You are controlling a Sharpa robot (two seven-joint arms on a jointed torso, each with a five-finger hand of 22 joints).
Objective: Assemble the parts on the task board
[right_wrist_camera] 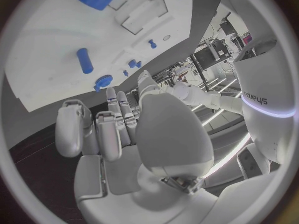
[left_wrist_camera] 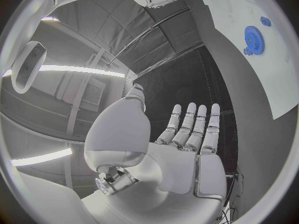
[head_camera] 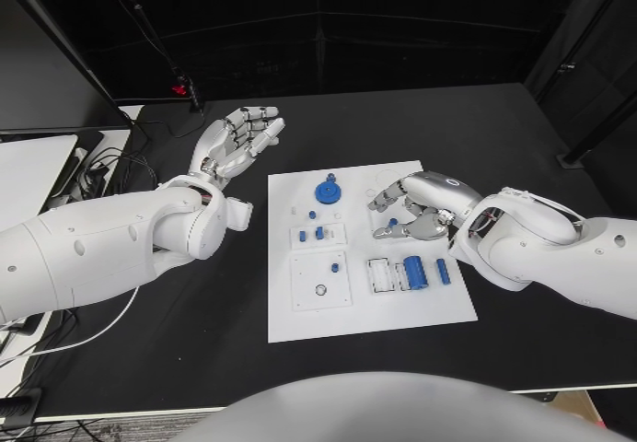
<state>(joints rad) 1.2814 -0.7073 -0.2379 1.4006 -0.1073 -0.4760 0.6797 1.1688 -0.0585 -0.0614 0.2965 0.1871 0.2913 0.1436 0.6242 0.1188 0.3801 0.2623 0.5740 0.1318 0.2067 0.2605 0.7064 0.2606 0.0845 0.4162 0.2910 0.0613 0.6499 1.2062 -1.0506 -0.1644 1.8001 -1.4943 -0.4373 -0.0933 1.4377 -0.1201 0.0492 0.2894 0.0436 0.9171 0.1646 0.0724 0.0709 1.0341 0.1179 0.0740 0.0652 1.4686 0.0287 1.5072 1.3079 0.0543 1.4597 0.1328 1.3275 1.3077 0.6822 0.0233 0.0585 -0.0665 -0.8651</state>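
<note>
The white task board [head_camera: 399, 318] lies mid-table. On it I see a blue gear [head_camera: 328, 191], small blue pieces [head_camera: 312, 234] in a square inset, a blue peg [head_camera: 336, 268], and two blue cylinders [head_camera: 415, 271] side by side. My right hand [head_camera: 418, 207] hovers over the board's far right part with loosely curled fingers and holds nothing. A small blue part [head_camera: 393, 222] lies just under its fingers. The right wrist view shows a blue cylinder [right_wrist_camera: 84, 59] and the gear [right_wrist_camera: 102, 81] beyond the fingertips. My left hand [head_camera: 239, 138] is spread flat over the black table, left of the board; its palm [left_wrist_camera: 187, 159] is bare.
A white panel [head_camera: 33, 170] and loose cables [head_camera: 113, 170] sit at the table's left edge. A stand with a red light [head_camera: 179, 89] is at the far left. The gear [left_wrist_camera: 254, 39] and board [left_wrist_camera: 280, 84] lie beside the left hand.
</note>
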